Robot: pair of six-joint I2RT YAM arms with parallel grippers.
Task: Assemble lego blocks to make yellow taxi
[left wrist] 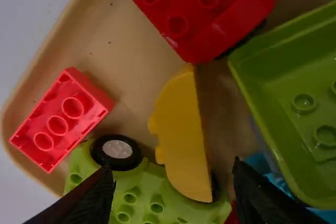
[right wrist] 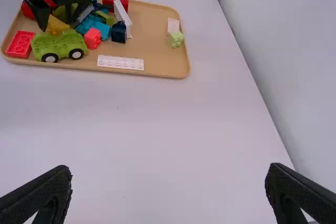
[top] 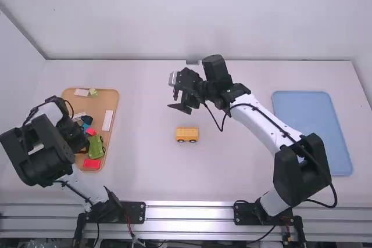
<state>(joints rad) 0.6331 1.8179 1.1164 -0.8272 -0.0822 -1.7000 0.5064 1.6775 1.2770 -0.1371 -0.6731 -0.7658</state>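
Observation:
A yellow vehicle body [top: 187,134] with dark wheels stands on the table near the middle. Over the wooden tray [top: 114,100] hangs my left gripper [top: 77,143]. In the left wrist view my left gripper [left wrist: 172,169] is open above a curved yellow piece [left wrist: 184,135], its fingers apart on either side of the piece's lower end. The same yellow piece [right wrist: 56,25] shows in the right wrist view, beside a green car. My right gripper [top: 174,103] is above the table, farther from the bases than the yellow body; in its wrist view the right gripper [right wrist: 169,168] stands wide open with nothing held.
Around the yellow piece lie a green car [left wrist: 142,195], a red block [left wrist: 60,119], a larger dark red piece [left wrist: 205,9] and a green hollow piece [left wrist: 294,98]. A white plate [right wrist: 120,63] lies by the tray's edge. A blue tray [top: 311,126] sits at the right.

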